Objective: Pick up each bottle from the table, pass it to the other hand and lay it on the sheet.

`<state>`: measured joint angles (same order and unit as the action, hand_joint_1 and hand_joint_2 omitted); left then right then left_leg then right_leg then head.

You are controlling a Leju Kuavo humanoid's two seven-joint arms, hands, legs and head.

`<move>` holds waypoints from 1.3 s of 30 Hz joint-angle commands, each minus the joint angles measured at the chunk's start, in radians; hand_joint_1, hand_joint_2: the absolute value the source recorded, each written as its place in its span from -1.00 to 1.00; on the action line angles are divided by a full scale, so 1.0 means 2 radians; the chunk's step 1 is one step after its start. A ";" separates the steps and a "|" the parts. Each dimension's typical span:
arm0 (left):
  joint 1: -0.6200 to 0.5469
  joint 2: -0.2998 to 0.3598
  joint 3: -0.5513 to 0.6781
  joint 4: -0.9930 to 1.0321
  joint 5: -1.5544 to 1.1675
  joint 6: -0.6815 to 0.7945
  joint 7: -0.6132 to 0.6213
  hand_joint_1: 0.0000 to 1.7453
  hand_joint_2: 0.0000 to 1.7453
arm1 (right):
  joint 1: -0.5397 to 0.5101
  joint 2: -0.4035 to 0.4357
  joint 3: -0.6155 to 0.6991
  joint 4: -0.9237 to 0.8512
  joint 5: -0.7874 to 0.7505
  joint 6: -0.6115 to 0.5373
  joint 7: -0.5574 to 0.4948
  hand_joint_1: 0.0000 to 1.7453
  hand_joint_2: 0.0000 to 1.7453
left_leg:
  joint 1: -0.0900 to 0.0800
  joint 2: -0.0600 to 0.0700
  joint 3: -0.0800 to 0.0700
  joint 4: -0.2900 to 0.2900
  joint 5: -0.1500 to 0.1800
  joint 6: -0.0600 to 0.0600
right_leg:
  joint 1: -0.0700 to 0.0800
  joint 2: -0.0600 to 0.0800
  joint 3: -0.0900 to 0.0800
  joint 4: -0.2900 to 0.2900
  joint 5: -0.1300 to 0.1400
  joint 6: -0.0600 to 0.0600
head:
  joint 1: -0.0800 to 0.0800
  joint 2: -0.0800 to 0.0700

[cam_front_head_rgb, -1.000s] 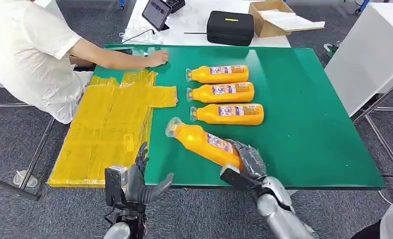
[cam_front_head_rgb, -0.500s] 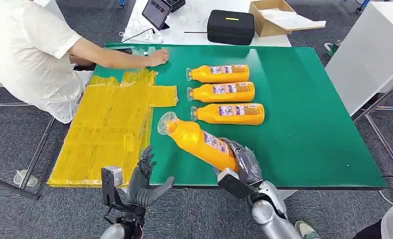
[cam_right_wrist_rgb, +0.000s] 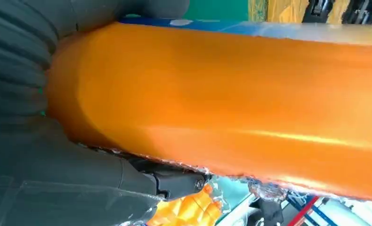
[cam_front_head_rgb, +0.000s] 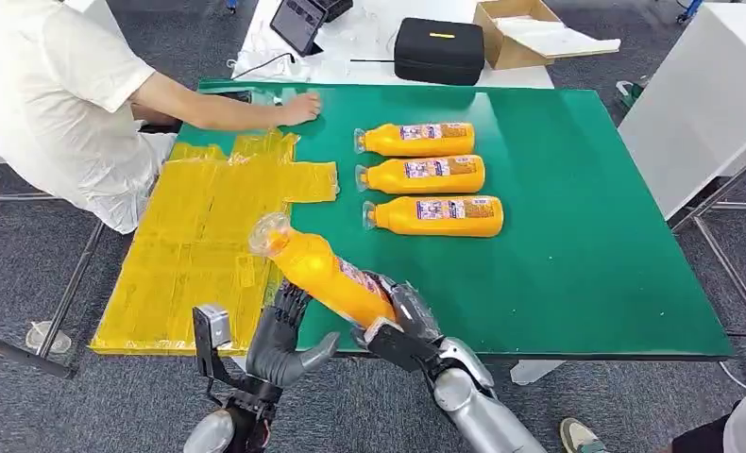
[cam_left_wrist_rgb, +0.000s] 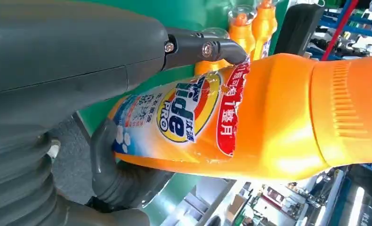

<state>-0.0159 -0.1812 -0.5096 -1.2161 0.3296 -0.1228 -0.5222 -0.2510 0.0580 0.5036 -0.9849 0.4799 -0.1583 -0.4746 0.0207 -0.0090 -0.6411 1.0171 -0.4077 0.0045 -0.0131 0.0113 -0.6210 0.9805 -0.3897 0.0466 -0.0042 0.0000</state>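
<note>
My right hand [cam_front_head_rgb: 402, 321] grips the base of an orange detergent bottle [cam_front_head_rgb: 327, 274] and holds it tilted in the air over the table's front edge, clear cap toward the yellow sheet [cam_front_head_rgb: 199, 245]. The left hand [cam_front_head_rgb: 284, 340] is just under the bottle, fingers spread, thumb out beneath it, not closed around it. In the left wrist view the bottle's label [cam_left_wrist_rgb: 189, 113] is close to the thumb [cam_left_wrist_rgb: 80, 47]. The right wrist view shows the bottle's orange body [cam_right_wrist_rgb: 222, 94] against the hand [cam_right_wrist_rgb: 43, 155]. Three more bottles [cam_front_head_rgb: 424, 175] lie in a row on the green table [cam_front_head_rgb: 586, 236].
A person [cam_front_head_rgb: 58, 94] sits at the far left, one hand [cam_front_head_rgb: 300, 109] resting on the table's back edge by the sheet. Behind the table are a black case [cam_front_head_rgb: 437, 52], a cardboard box [cam_front_head_rgb: 530, 33] and a tablet [cam_front_head_rgb: 298, 24]. A white cabinet [cam_front_head_rgb: 700, 104] stands at right.
My right hand has carried the bottle to the left, from the table's middle to above the left hand. The left hand has risen a little toward it. The person has not moved.
</note>
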 commanded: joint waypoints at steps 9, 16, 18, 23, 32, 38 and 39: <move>-0.027 -0.005 0.006 0.022 0.036 -0.038 0.000 -1.00 1.00 | -0.042 0.028 0.072 0.073 0.014 -0.030 -0.038 1.00 1.00 | 0.000 0.001 0.001 0.000 0.000 0.000 | 0.001 0.000 0.000 0.000 0.000 -0.001 | 0.000 0.000; -0.039 -0.015 0.028 0.035 0.052 -0.016 0.001 -1.00 1.00 | -0.036 0.027 0.095 0.041 0.031 -0.054 -0.043 1.00 1.00 | 0.000 0.001 0.003 0.000 -0.001 0.001 | 0.000 0.000 0.002 0.000 -0.001 -0.001 | 0.000 0.000; -0.040 -0.020 0.038 0.036 0.102 -0.049 0.026 -1.00 1.00 | -0.037 0.027 0.102 0.040 0.027 -0.050 -0.039 1.00 1.00 | 0.000 0.000 0.002 0.000 -0.001 0.001 | 0.000 -0.001 0.002 0.001 -0.001 -0.001 | 0.000 0.000; -0.036 -0.014 0.031 0.023 0.104 -0.059 0.016 -1.00 1.00 | -0.041 0.028 0.106 0.050 0.025 -0.053 -0.039 1.00 1.00 | 0.000 0.000 0.000 0.000 0.000 0.000 | 0.000 -0.001 0.000 0.000 -0.001 -0.001 | 0.000 0.000; -0.037 -0.013 0.024 0.009 0.113 -0.076 -0.001 1.00 1.00 | -0.039 0.028 0.105 0.064 0.013 -0.039 -0.041 1.00 1.00 | 0.000 0.000 0.001 0.000 -0.001 0.000 | 0.000 -0.001 0.001 0.000 -0.001 -0.001 | 0.000 0.000; -0.023 -0.011 0.032 -0.018 0.140 -0.102 0.000 1.00 1.00 | -0.034 0.037 0.086 0.081 -0.002 -0.035 -0.043 -1.00 1.00 | 0.000 0.000 0.000 0.000 0.000 0.000 | 0.001 -0.001 0.000 0.000 0.000 -0.001 | 0.000 0.000; -0.022 -0.009 0.033 -0.019 0.149 -0.108 0.007 1.00 1.00 | -0.033 0.039 0.085 0.082 -0.004 -0.035 -0.044 -1.00 1.00 | 0.000 0.000 0.001 0.000 -0.001 0.000 | 0.001 -0.001 0.001 0.000 -0.001 -0.001 | 0.000 0.000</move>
<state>-0.0419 -0.2087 -0.4337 -1.2120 0.5650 -0.2758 -0.5272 -0.3136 0.1167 0.6683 -0.9159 0.4948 -0.2476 -0.5592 0.0208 -0.0085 -0.6437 1.0171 -0.4076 0.0043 -0.0123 0.0114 -0.6245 0.9806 -0.3895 0.0466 -0.0038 0.0000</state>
